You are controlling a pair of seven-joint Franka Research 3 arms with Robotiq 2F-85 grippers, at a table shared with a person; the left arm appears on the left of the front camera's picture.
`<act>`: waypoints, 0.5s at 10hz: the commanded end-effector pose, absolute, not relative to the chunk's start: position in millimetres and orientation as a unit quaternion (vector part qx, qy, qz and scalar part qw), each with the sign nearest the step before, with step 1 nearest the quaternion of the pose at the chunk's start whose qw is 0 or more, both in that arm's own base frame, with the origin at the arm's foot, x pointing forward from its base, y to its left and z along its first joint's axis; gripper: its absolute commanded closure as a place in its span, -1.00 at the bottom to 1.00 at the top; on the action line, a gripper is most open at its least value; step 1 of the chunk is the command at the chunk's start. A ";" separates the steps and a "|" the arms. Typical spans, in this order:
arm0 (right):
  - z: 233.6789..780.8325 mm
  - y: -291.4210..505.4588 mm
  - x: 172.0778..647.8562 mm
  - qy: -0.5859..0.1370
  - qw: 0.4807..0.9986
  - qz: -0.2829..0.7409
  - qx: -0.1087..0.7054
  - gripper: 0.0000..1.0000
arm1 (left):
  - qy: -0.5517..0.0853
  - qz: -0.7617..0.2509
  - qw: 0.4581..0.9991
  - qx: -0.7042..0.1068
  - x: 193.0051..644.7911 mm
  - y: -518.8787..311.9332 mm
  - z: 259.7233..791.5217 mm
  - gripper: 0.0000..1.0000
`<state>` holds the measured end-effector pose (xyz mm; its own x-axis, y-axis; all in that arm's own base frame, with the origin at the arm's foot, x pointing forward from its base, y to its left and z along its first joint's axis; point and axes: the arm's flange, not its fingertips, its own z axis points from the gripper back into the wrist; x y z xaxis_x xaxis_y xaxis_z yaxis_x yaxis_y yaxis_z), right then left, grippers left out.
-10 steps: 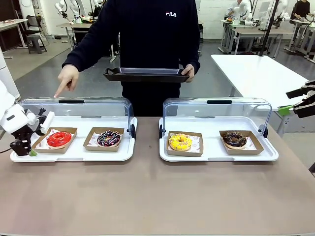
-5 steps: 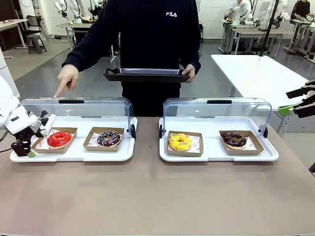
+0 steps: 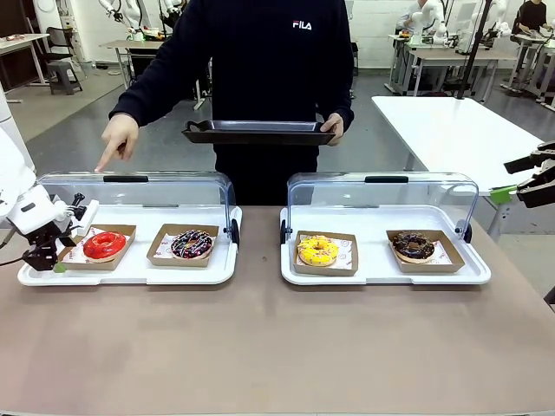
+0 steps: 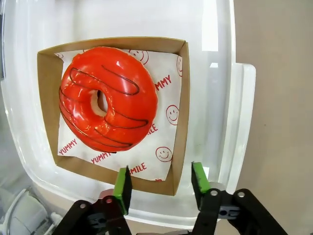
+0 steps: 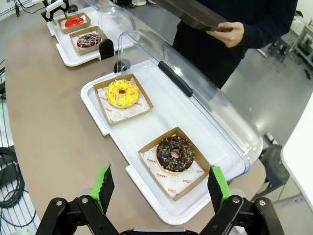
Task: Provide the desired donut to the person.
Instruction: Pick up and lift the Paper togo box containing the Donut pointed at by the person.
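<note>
The red-glazed ring donut (image 3: 104, 244) is sitting in its brown cardboard box (image 3: 127, 236) at the left end of the left white lidded tray (image 3: 130, 274), on the near side of the person's pointing hand (image 3: 119, 139). Compared with a second ago, the left tool (image 3: 48, 260) is hovering slightly lower, with its fingers apart just left of the box. The right tool (image 5: 161, 188) is hanging spread wide at the right end of the brown surface (image 3: 260, 347).

White arm (image 3: 13, 178), black green-padded end effector (image 4: 161, 182)
</note>
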<state>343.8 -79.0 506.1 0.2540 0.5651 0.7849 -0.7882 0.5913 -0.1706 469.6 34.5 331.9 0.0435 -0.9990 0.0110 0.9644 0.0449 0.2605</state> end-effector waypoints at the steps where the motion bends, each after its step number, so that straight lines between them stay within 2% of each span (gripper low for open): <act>1: 504.2 -79.3 344.9 -0.436 0.776 0.435 0.137 -1.00 | -0.068 -0.685 0.721 0.084 473.9 35.1 332.7 1.00; 2: 504.2 -79.3 344.9 -0.436 0.776 0.435 0.137 -1.00 | -0.060 -0.686 0.721 0.076 473.7 36.1 330.1 0.71; 4: 504.2 -79.3 344.9 -0.436 0.776 0.435 0.137 -1.00 | -0.061 -0.688 0.720 0.066 473.6 35.5 329.6 1.00; 5: 504.2 -79.3 344.9 -0.436 0.776 0.435 0.137 -1.00 | -0.059 -0.689 0.720 0.066 473.6 35.5 329.7 1.00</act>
<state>343.8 -79.0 506.1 0.2540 0.5651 0.7849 -0.7882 0.5913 -0.1706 467.9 33.5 326.5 0.0386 -0.9992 0.0095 0.9816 0.0397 0.1870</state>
